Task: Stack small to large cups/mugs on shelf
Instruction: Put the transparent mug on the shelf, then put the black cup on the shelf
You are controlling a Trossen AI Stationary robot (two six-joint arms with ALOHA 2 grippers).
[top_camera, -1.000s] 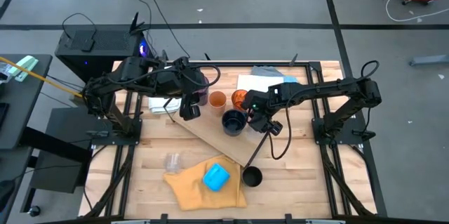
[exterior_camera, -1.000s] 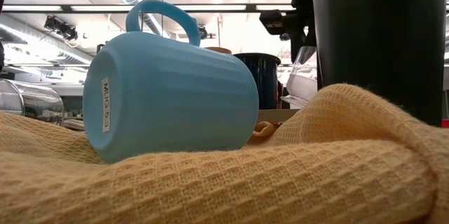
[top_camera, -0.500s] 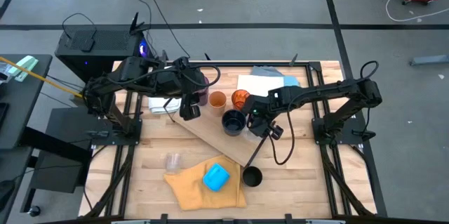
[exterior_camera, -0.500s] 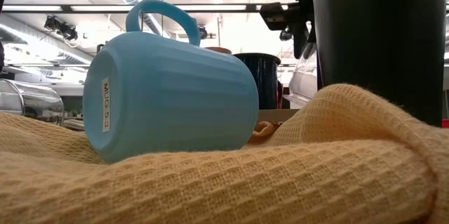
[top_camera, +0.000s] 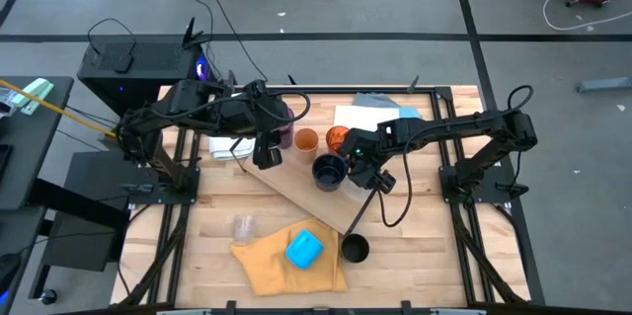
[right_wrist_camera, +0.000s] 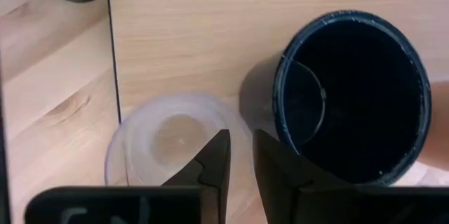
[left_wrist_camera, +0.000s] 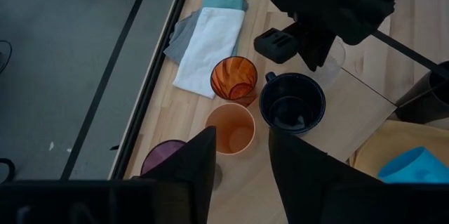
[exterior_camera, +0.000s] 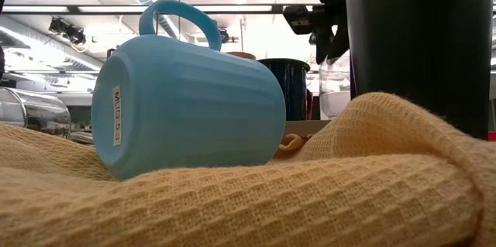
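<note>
Directly under the right gripper (top_camera: 365, 171) stands the glass (right_wrist_camera: 168, 143), at the mug's (right_wrist_camera: 351, 94) three o'clock; gripped or released, I cannot tell.

The left arm is reaching in from the desk's left, its pincer (top_camera: 267, 154) pointing down with fingers (left_wrist_camera: 193, 159) a little apart. The right arm is stretching leftward, its pincer (top_camera: 363, 174) hanging with a narrow gap between its fingers (right_wrist_camera: 214, 157).
</note>
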